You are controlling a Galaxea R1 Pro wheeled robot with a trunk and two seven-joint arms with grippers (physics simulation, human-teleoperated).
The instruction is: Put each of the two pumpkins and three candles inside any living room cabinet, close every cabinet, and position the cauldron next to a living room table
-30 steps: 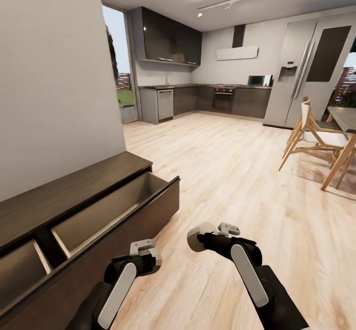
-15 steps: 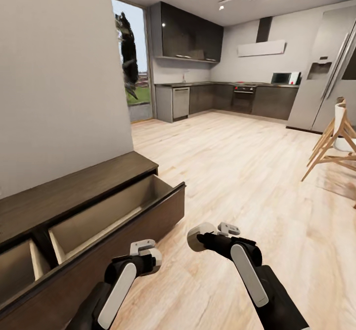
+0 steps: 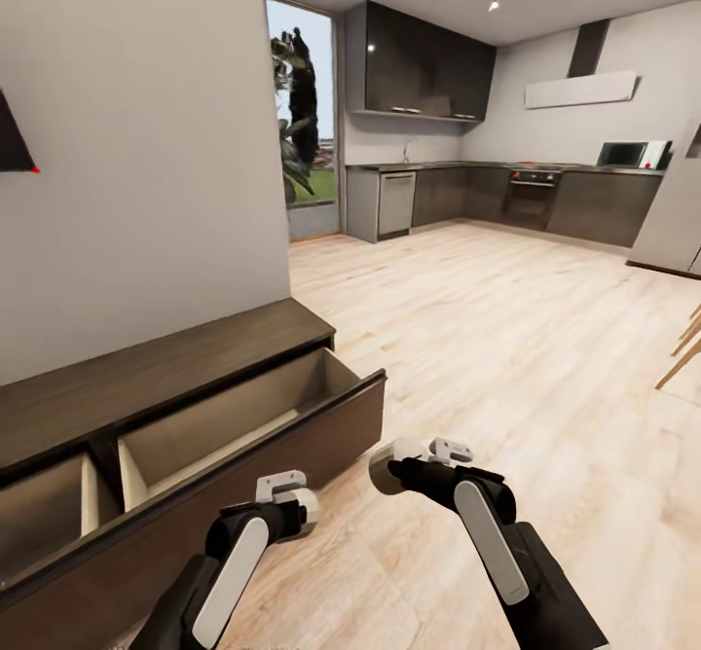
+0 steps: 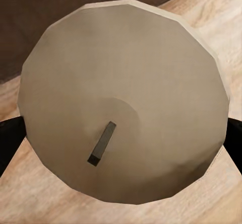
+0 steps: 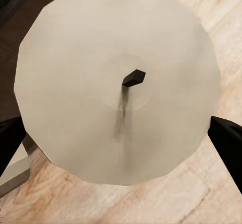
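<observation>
Both arms sit low in the frame — left gripper (image 3: 289, 497) clamped on a beige candle (image 4: 123, 100), right gripper (image 3: 414, 457) gripping a paler candle (image 5: 117, 80) — beside the cabinet (image 3: 146, 436), drawers pulled open at lower left.

The robot has two black arms. The left arm (image 3: 209, 582) has a long white stripe with round ends running along its top, and the right arm (image 3: 506, 553) has the same white stripe, a bit wider. Each arm ends in a thick black wrist. On the left wrist sits a small light-grey bracket with square corners. The right gripper (image 3: 428, 455) is black, holding a rounded pale candle, with a small boxy light-grey part on top.
</observation>
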